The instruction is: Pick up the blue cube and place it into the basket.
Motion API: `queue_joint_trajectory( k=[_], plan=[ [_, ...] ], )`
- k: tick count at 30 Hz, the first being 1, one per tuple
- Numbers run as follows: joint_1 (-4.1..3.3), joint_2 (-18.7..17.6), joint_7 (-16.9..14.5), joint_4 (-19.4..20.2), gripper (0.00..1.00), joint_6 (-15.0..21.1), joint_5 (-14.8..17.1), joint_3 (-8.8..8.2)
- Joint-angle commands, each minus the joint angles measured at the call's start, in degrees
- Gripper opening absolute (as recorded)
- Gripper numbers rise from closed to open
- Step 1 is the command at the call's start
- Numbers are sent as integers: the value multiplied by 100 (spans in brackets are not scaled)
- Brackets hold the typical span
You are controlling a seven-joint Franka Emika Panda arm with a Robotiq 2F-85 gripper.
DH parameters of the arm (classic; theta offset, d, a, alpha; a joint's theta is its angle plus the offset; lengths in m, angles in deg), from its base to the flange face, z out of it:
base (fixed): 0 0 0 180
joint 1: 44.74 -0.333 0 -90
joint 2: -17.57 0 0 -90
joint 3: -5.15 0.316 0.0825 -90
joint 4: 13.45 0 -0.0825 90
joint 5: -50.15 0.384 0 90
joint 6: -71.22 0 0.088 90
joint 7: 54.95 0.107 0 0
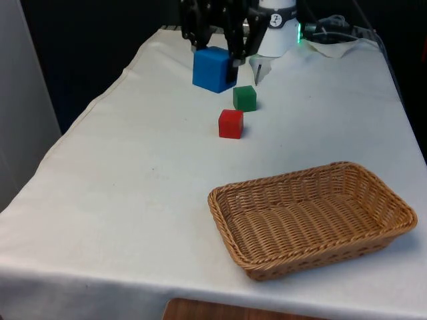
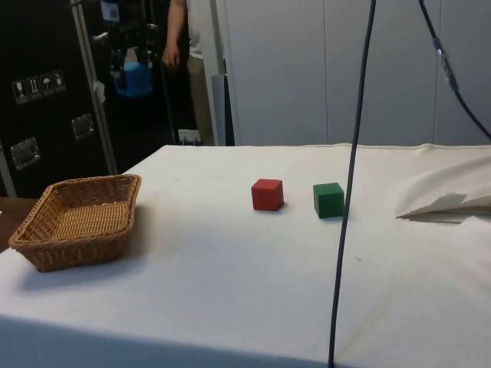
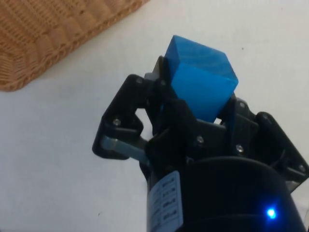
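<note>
Blue cube (image 1: 214, 68): it was up off the table, carried in the air towards the basket's end, higher and nearer the front camera than the other two blocks. In the side view the blue cube (image 2: 135, 79) hung high against the dark cabinets, above the basket's side of the table.

Orientation: a cube, so no long axis to call. In the wrist view the blue cube (image 3: 200, 82) sat tilted, one corner thrust away from the camera, edges running aslant to the fingers rather than square with them.

Gripper (image 1: 215, 48): the black fingers were pinched on the cube from opposite sides, with the block wedged between them. In the wrist view the gripper (image 3: 198, 108) had the cube held near the tips of the fingers, most of its bulk sticking out beyond them.

Basket (image 1: 311, 217): wicker, rectangular, resting on the white cloth near the front edge, towards the front view's right. The cube was well apart from it.

Green cube (image 1: 245, 98): on the cloth, below and just to the front view's right of the held block.

Red cube (image 1: 231, 124): near the green one, a little closer to the basket, not touching it.

Person (image 2: 184, 34): standing behind the table in the side view, an arm hanging beside the raised cube.
</note>
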Motion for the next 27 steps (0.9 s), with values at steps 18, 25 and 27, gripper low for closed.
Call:
queue_joint_trajectory(
  k=[18,25,27],
  plan=[
    [-143,-212,103,-327,0,-40,-189,321],
    [-178,-298,103,-424,0,-29,-252,453],
    [-178,-309,103,-441,0,-23,-264,476]
  ],
)
